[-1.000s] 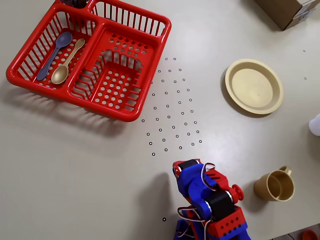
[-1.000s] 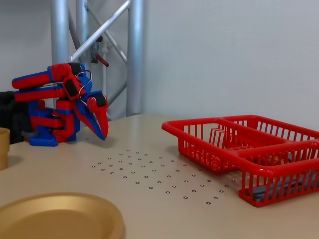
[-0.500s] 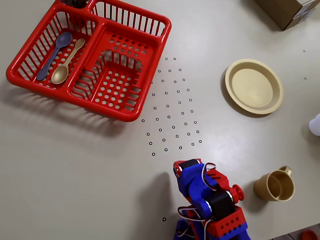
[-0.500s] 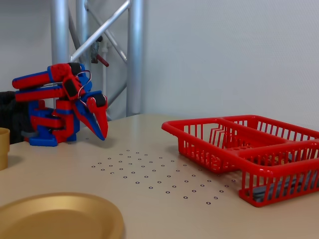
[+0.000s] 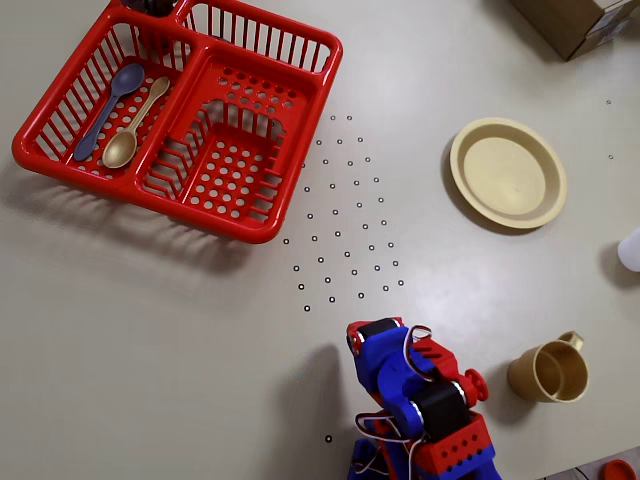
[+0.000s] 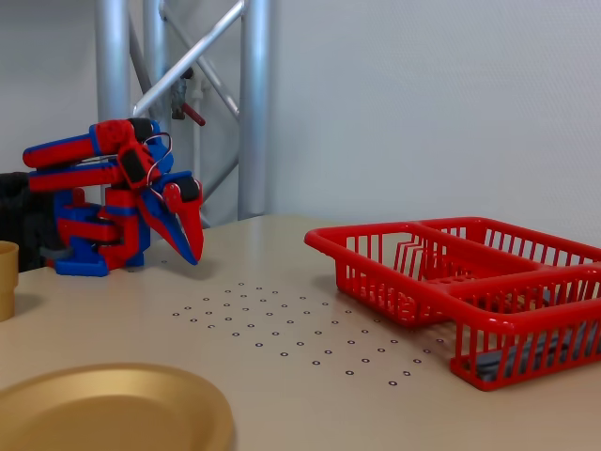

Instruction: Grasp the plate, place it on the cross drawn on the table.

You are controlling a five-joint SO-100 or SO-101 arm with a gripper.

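The beige-yellow plate (image 5: pixel 508 172) lies flat on the table (image 5: pixel 150 330) at the right, and fills the bottom left corner of the fixed view (image 6: pixel 103 409). My gripper (image 5: pixel 357 338) is folded back over the arm's base at the bottom centre, well apart from the plate. In the fixed view it (image 6: pixel 192 254) points down just above the table with its jaws together and nothing in them. I cannot make out the cross for certain; two tiny dark marks (image 5: pixel 611 157) lie right of the plate.
A red basket (image 5: pixel 250 225) at the upper left holds two spoons (image 5: pixel 125 140). A grid of ringed dots (image 5: pixel 345 215) lies between basket and plate. A beige cup (image 5: pixel 548 372) stands right of the arm. A cardboard box (image 5: pixel 580 20) is at the top right.
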